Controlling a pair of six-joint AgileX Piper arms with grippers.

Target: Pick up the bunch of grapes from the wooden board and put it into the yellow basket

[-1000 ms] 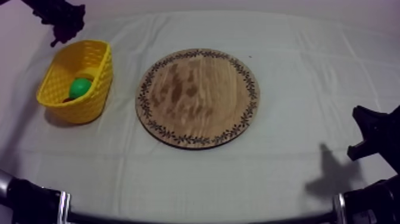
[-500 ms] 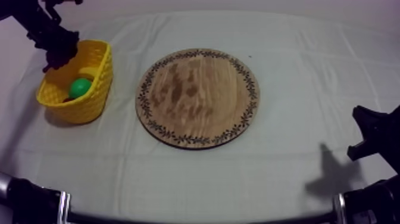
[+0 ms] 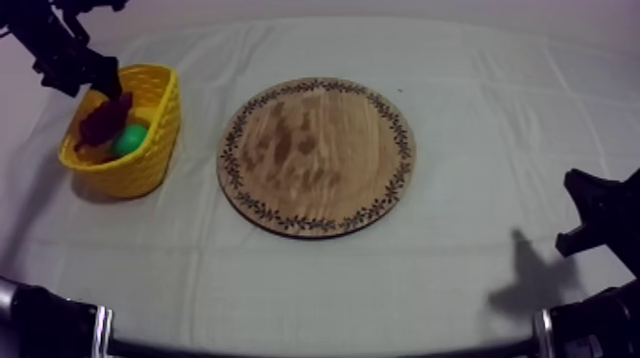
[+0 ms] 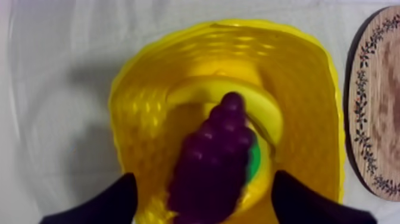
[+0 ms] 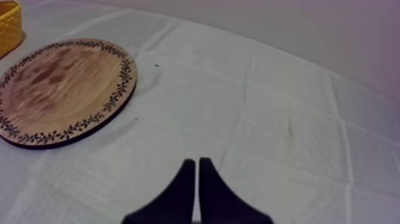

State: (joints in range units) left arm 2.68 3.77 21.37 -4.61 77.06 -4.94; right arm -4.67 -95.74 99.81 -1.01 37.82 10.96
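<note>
Near right, right gripper (image 5: pixel 195 162) sat pinched to a narrow wedge, one round wooden board (image 3: pixel 317 157) lay mid-table, far left, one yellow basket (image 3: pixel 152 152) held one bunch of grapes (image 3: pixel 103 116) beside one green fruit (image 3: pixel 130 141), left gripper (image 4: pixel 203 176) hung spread wide above.

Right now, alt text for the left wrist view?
A dark purple bunch of grapes is in the yellow basket, between the open fingers of the left tool, which stand clear of it. A green fruit peeks out beside the grapes. The wooden board lies beside the basket.
</note>
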